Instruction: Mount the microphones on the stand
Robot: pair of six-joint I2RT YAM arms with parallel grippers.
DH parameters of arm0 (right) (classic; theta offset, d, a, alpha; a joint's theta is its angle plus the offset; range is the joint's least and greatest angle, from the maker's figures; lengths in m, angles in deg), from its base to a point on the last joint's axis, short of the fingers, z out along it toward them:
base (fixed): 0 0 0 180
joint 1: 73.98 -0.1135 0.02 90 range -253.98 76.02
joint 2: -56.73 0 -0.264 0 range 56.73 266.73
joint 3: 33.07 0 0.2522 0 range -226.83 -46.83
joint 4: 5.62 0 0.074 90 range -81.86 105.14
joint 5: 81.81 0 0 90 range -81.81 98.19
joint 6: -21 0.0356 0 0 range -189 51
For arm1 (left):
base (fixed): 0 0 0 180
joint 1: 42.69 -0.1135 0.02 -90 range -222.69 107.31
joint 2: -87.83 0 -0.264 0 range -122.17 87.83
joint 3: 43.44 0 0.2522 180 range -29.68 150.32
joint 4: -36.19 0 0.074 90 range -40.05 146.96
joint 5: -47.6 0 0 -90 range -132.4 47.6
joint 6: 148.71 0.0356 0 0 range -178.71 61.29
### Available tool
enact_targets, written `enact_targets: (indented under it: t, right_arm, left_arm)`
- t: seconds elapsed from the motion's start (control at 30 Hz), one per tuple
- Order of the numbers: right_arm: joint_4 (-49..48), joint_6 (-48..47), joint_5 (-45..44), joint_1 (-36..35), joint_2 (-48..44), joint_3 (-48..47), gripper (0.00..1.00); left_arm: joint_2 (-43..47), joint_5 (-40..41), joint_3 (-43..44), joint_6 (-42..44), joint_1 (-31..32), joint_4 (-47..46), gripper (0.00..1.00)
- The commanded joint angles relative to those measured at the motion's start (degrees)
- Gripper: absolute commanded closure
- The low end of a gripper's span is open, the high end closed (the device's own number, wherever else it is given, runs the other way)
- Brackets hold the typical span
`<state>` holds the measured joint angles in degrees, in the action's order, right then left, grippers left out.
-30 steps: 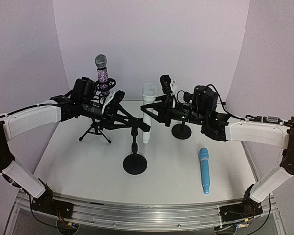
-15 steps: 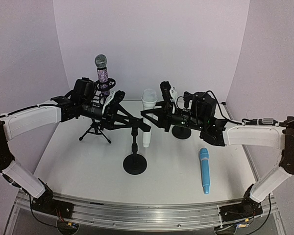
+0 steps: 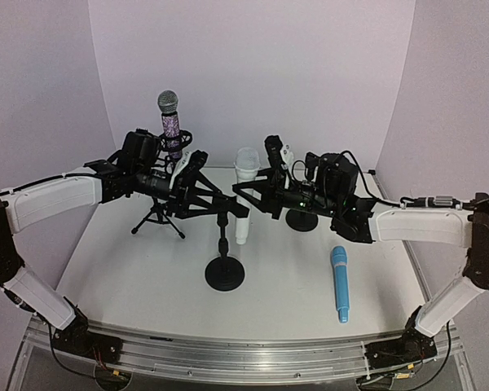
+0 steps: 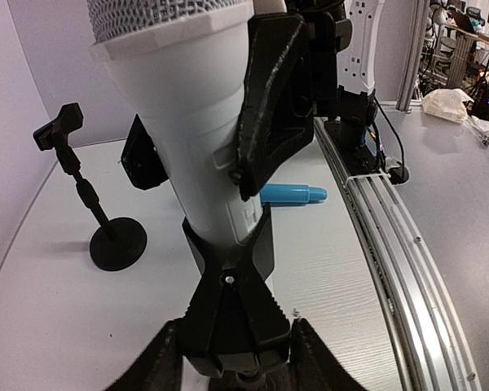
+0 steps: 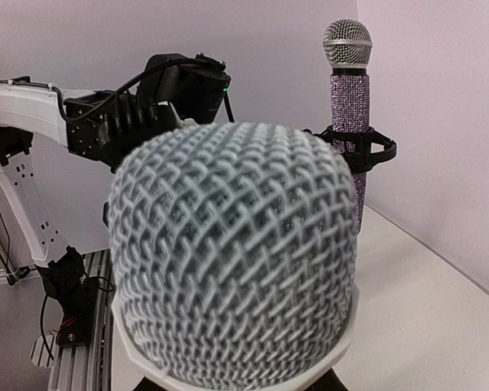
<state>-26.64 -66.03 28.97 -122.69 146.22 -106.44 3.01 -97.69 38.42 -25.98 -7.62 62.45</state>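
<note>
The white microphone [image 3: 244, 189] stands upright in my right gripper [image 3: 251, 195], which is shut on its body. Its lower body sits in the fork of the middle stand's clip [image 4: 228, 301]. My left gripper [image 3: 218, 208] is opening around that clip, atop the round-based stand [image 3: 224, 273]. In the left wrist view the white microphone [image 4: 179, 147] fills the top, with a right finger [image 4: 269, 98] on it. Its mesh head [image 5: 232, 261] fills the right wrist view. The purple-glitter microphone [image 3: 170, 122] stands clipped in the tripod stand [image 3: 157, 216]. The light blue microphone [image 3: 340, 283] lies on the table at the right.
A third stand with a round base [image 3: 301, 218] sits behind my right arm; it shows in the left wrist view [image 4: 94, 220] with a bare clip [image 4: 57, 126]. The aluminium rail [image 3: 228, 350] runs along the table's near edge.
My right arm has moved slightly down, bringing the white microphone closer into the middle stand's clip. The left arm has held still.
</note>
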Motion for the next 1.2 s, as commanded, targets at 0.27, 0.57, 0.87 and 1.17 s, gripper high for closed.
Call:
enact_targets:
  t: [0.27, 0.57, 0.87, 1.17]
  right_arm:
    - [-0.64, 0.84, -0.05, -1.66, 0.02, -1.12, 0.87]
    - [-0.55, 0.81, -1.95, -1.69, -1.31, -0.68, 0.41]
    - [0.04, 0.67, -3.83, -1.66, -2.83, -0.04, 0.12]
    - [6.04, -2.12, -10.52, -1.59, -11.17, 4.85, 0.08]
  left_arm:
    - [1.46, -1.74, -0.77, 1.09, 0.37, -1.84, 0.26]
    - [1.96, -2.34, -1.13, 1.87, 0.03, -1.13, 0.21]
    - [5.39, -0.84, -5.67, -5.48, -1.19, -7.78, 0.09]
    - [14.33, 3.84, -26.21, -22.55, -1.38, -26.85, 0.22]
